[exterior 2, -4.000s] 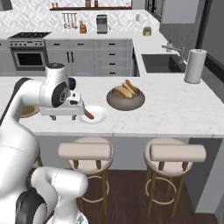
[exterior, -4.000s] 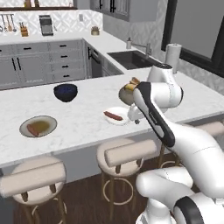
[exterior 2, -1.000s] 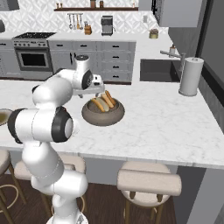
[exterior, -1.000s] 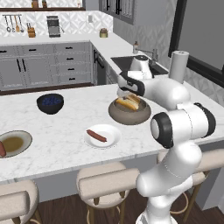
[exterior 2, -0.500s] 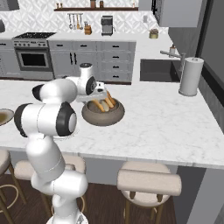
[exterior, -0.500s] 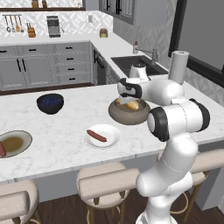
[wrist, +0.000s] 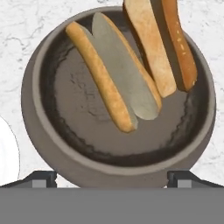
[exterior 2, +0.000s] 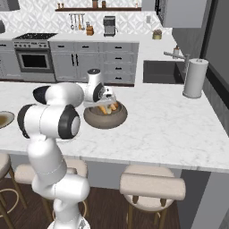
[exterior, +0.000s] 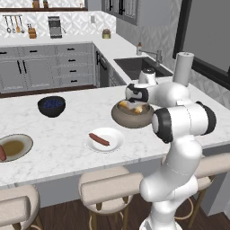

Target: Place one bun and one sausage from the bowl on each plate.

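The bowl (wrist: pixel 52 144) is sitting on the white, grey-veined marble counter (exterior: pixel 67 119), a wide, shallow round dish with a thick matte brown-tan wall and a darker, mottled floor. Two split buns are lying inside it: one bun (wrist: pixel 114 74) is stretching across the middle, long and tapering, with a golden crust along one edge and a pale grey cut face beside it, and a second bun (wrist: pixel 159 43) is resting against the far right wall, its toasted orange-brown crust showing fine speckles. From the hand view the gripper (wrist: pixel 112 181) is hanging directly over the bowl, its two small dark fingertips (wrist: pixel 43 178) sitting at either side of the bowl's near rim, spread wide and holding nothing. In the left base view the white arm is reaching across with its hand (exterior: pixel 133 93) poised just above the bowl. To the left and nearer on the counter the white plate (exterior: pixel 117 138) is carrying a reddish-brown sausage (exterior: pixel 99 139), smooth and cylindrical. Farther left, at the picture's edge, the grey-rimmed plate (exterior: pixel 22 143) with the olive-brown centre is holding another sausage (exterior: pixel 2 152). A smaller glossy dark blue bowl (exterior: pixel 51 106) is standing well apart, on the far left side.
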Controlling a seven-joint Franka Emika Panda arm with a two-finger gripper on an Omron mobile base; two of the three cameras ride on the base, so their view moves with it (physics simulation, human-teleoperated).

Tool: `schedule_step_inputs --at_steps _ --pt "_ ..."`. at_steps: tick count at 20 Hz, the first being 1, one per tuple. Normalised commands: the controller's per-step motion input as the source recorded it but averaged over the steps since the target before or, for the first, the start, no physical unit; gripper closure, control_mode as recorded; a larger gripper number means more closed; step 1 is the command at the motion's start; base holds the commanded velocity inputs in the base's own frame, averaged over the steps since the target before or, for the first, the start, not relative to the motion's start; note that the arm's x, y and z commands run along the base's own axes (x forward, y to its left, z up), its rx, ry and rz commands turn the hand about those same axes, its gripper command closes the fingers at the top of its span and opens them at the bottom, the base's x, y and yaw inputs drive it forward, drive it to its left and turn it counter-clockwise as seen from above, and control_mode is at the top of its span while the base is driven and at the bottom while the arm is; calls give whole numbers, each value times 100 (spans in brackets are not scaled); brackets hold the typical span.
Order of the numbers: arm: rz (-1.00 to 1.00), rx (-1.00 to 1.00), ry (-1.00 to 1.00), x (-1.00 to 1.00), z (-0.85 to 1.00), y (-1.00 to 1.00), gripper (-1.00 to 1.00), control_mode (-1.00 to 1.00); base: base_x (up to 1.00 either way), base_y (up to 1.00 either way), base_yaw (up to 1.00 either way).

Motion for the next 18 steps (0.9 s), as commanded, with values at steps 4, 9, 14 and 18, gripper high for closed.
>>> schedule_step_inputs --at_steps 4,9,14,18 --pt "4 0 -4 35 -31 0 -100 -100 0 0 0" --pt "2 0 -9 20 -5 -13 -100 -100 0 0 0" --pt "3 0 -11 32 -3 -1 -100 -100 0 0 0" --pt "2 0 1 30 -11 0 -100 -100 0 0 0"
